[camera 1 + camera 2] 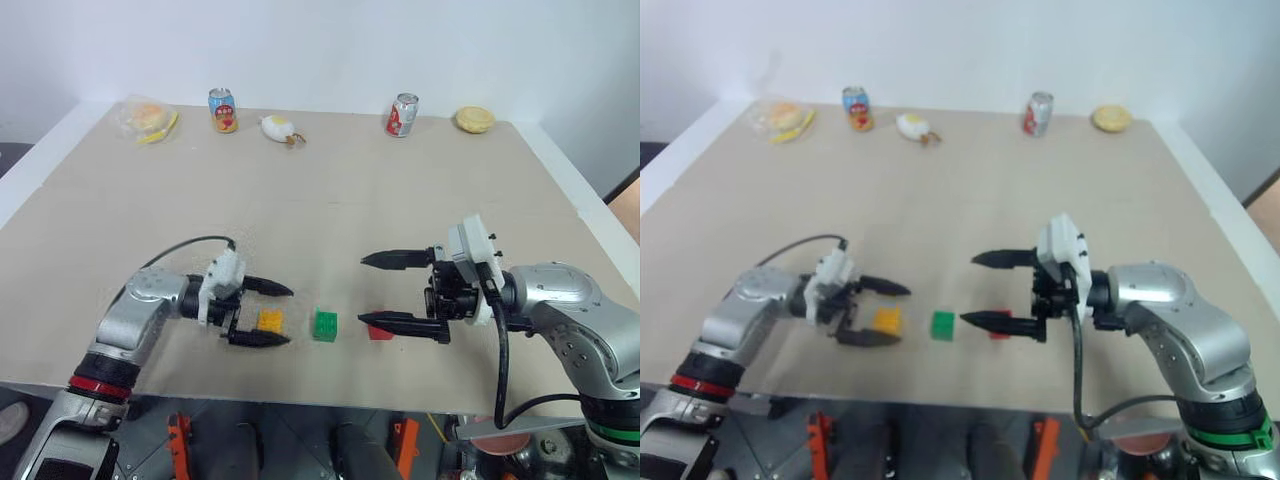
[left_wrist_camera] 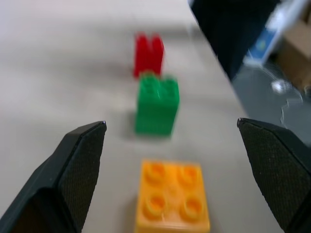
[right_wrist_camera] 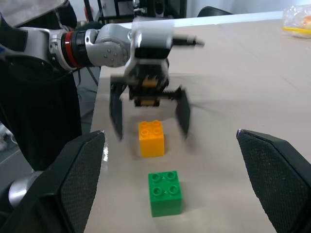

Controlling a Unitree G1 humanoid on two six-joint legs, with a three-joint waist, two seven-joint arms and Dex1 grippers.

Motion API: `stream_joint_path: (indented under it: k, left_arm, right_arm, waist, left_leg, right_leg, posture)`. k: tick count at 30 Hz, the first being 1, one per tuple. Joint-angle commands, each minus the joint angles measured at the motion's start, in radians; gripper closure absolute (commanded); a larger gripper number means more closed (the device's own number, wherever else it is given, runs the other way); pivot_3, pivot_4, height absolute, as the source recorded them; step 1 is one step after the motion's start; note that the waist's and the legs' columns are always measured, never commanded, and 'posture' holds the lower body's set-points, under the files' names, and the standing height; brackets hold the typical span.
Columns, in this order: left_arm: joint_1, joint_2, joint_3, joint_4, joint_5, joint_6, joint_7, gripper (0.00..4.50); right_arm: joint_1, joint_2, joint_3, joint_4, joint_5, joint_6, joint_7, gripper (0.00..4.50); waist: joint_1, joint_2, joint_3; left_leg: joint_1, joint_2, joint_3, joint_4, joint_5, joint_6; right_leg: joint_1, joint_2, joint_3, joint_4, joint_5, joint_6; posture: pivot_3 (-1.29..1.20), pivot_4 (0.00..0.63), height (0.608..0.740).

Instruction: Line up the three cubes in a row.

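Cubes: orange-yellow cube [image 1: 270, 320], green cube [image 1: 324, 325] and red cube [image 1: 379, 331] sit in one line near the table's front edge, small gaps between them, none touching.
Orange-yellow cube: at 9 o'clock from the green one, studs up, resting on the table between the left claw's fingers; no finger touches it in the left wrist view.
Red cube: at 3 o'clock from the green one; its upper part is partly covered by the right claw's near finger in the head views, and it is blurred in the left wrist view.
Left gripper [image 1: 280, 315]: spread wide around the orange-yellow cube, holding nothing; blurred in the right wrist view.
Right gripper [image 1: 366, 290]: spread wide, holding nothing, tips pointing toward 9 o'clock above the red cube.
Table [image 1: 330, 200]: tan top; its front edge is partly covered by both arms.
Far edge, 12 o'clock: two drink cans [image 1: 222, 110], a wrapped yellow food item [image 1: 148, 119], a white item [image 1: 278, 128] and a round bun [image 1: 474, 119]; details too small to tell.
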Motion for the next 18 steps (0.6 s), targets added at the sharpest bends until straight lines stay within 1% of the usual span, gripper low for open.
stream_joint_path:
  k: [1, 3, 5, 6, 7, 8, 9, 10, 13, 15, 18]
  left_arm:
    - [-0.065, -0.039, 0.157, -0.085, -0.138, 0.170, 0.233, 0.03]
    - [-0.078, -0.088, 0.224, -0.097, -0.173, 0.224, 0.383, 0.03]
    - [-0.077, -0.196, 0.324, -0.104, -0.167, 0.206, 0.644, 0.03]
    - [-0.065, -0.251, 0.366, -0.119, -0.141, 0.170, 0.769, 0.03]
    - [-0.039, -0.305, 0.390, -0.133, -0.070, 0.118, 0.902, 0.03]
    - [-0.011, -0.339, 0.395, -0.148, -0.004, 0.072, 0.991, 0.03]
    - [0.023, -0.363, 0.381, -0.165, 0.069, 0.022, 1.059, 0.03]
    - [0.048, -0.386, 0.371, -0.176, 0.119, -0.017, 1.108, 0.03]
    - [0.087, -0.453, 0.361, -0.149, 0.187, -0.108, 1.209, 0.03]
    - [0.103, -0.461, 0.332, -0.114, 0.240, -0.167, 1.219, 0.03]
    - [0.107, -0.457, 0.311, -0.074, 0.302, -0.187, 1.261, 0.03]
  right_arm:
    - [0.017, 0.036, -0.121, -0.043, 0.121, 0.029, -0.089, 0.00]
    - [0.029, 0.068, -0.158, -0.041, 0.161, 0.046, -0.160, 0.00]
    - [0.056, 0.160, -0.182, -0.006, 0.117, 0.016, -0.311, 0.00]
    - [0.075, 0.214, -0.192, 0.007, 0.088, -0.005, -0.392, 0.00]
    - [0.091, 0.279, -0.195, 0.025, 0.033, -0.033, -0.489, 0.00]
    - [0.106, 0.328, -0.190, 0.035, -0.023, -0.064, -0.563, 0.00]
    - [0.127, 0.368, -0.167, 0.048, -0.116, -0.115, -0.633, 0.00]
    - [0.143, 0.402, -0.149, 0.065, -0.197, -0.159, -0.691, 0.00]
    - [0.180, 0.503, -0.132, 0.162, -0.387, -0.326, -0.831, 0.00]
    - [0.185, 0.560, -0.143, 0.227, -0.443, -0.393, -0.894, 0.00]
    - [0.178, 0.598, -0.134, 0.279, -0.498, -0.459, -0.929, 0.00]
  waist:
    - [0.000, 0.000, 0.000]
    - [0.000, 0.000, 0.000]
    - [0.000, 0.000, 0.000]
    - [0.001, -0.001, -0.001]
    - [0.001, -0.001, -0.001]
    - [-0.001, -0.001, -0.001]
    - [-0.002, -0.001, -0.002]
    - [-0.002, -0.001, -0.002]
    - [0.001, -0.001, -0.002]
    - [0.003, -0.001, -0.002]
    - [0.003, -0.001, -0.002]
  left_leg:
    - [0.000, 0.000, -0.001, 0.000, 0.000, 0.000]
    - [0.001, 0.000, -0.001, 0.001, 0.000, 0.000]
    - [0.002, -0.001, -0.001, 0.002, 0.000, 0.000]
    - [0.003, -0.001, -0.001, 0.002, 0.000, 0.000]
    - [0.003, -0.001, -0.002, 0.002, 0.000, 0.000]
    - [0.003, -0.001, -0.002, 0.002, 0.000, 0.000]
    - [0.004, -0.001, -0.002, 0.001, 0.001, 0.001]
    - [0.005, -0.001, -0.001, 0.001, 0.000, 0.000]
    - [0.003, -0.001, 0.000, 0.000, 0.001, 0.000]
    - [0.002, -0.002, 0.000, 0.000, 0.001, -0.001]
    - [0.003, -0.002, 0.001, 0.000, 0.004, -0.001]
  right_leg:
    - [0.001, 0.000, 0.000, 0.000, 0.000, 0.001]
    - [0.003, 0.000, 0.000, 0.000, 0.000, 0.002]
    - [0.004, 0.000, 0.001, 0.000, 0.000, 0.003]
    - [0.005, 0.000, 0.001, 0.000, 0.001, 0.003]
    - [0.006, 0.001, 0.001, 0.000, 0.002, 0.005]
    - [0.005, 0.001, 0.001, 0.000, 0.004, 0.008]
    - [0.005, 0.002, 0.003, 0.000, 0.004, 0.008]
    - [0.005, 0.002, 0.004, 0.000, 0.004, 0.008]
    - [0.003, 0.002, 0.006, 0.000, 0.005, 0.008]
    - [0.003, 0.002, 0.006, 0.000, 0.005, 0.008]
    - [0.003, 0.002, 0.007, 0.000, 0.005, 0.005]
  posture:
    - [0.00, 0.150, 0.733]
    - [0.00, 0.150, 0.733]
    - [0.00, 0.150, 0.733]
    - [0.00, 0.150, 0.733]
    - [0.00, 0.150, 0.733]
    - [0.00, 0.150, 0.733]
    - [0.00, 0.150, 0.733]
    - [0.00, 0.150, 0.733]
    - [0.00, 0.150, 0.733]
    - [0.00, 0.150, 0.733]
    - [0.00, 0.150, 0.733]
